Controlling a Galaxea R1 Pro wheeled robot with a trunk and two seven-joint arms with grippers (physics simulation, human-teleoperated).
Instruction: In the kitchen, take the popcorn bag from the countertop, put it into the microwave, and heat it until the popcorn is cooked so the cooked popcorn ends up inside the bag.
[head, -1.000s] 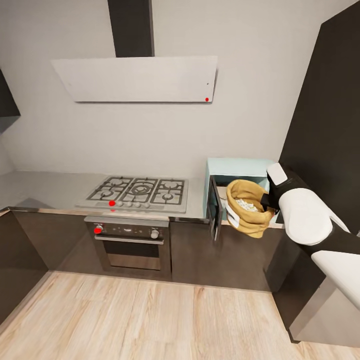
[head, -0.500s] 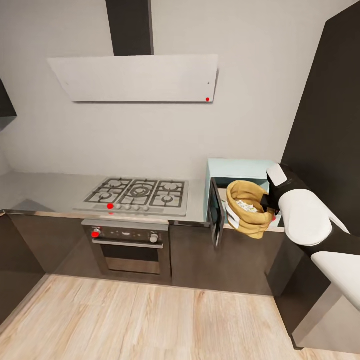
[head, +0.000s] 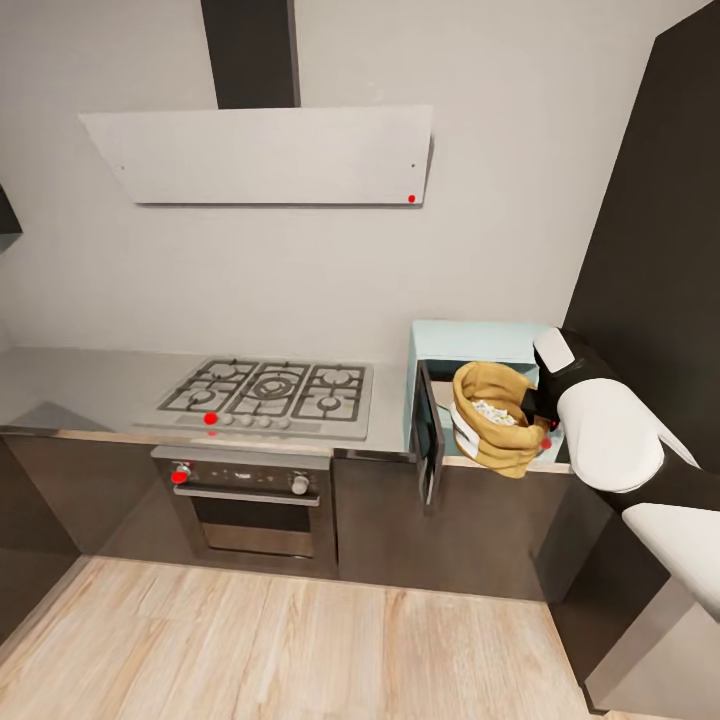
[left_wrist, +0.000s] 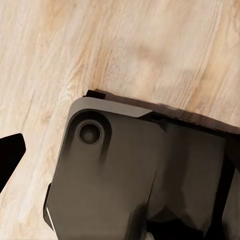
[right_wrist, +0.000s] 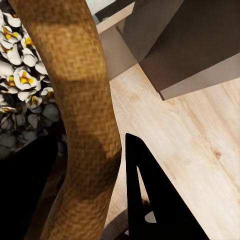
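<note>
One gripper, the right gripper (head: 538, 408), is pinching the rim of the popcorn bag (head: 495, 418), which is hanging just outside the microwave (head: 470, 345) with its door (head: 428, 432) open.

grey countertop (head: 80, 385), gas hob (head: 265, 392), microwave (head: 470, 345)

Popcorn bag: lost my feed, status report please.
Right gripper shut on popcorn bag rim, popped corn inside. Bag held at open microwave, door swung out. Left gripper state unclear. Nothing blocking.
</note>
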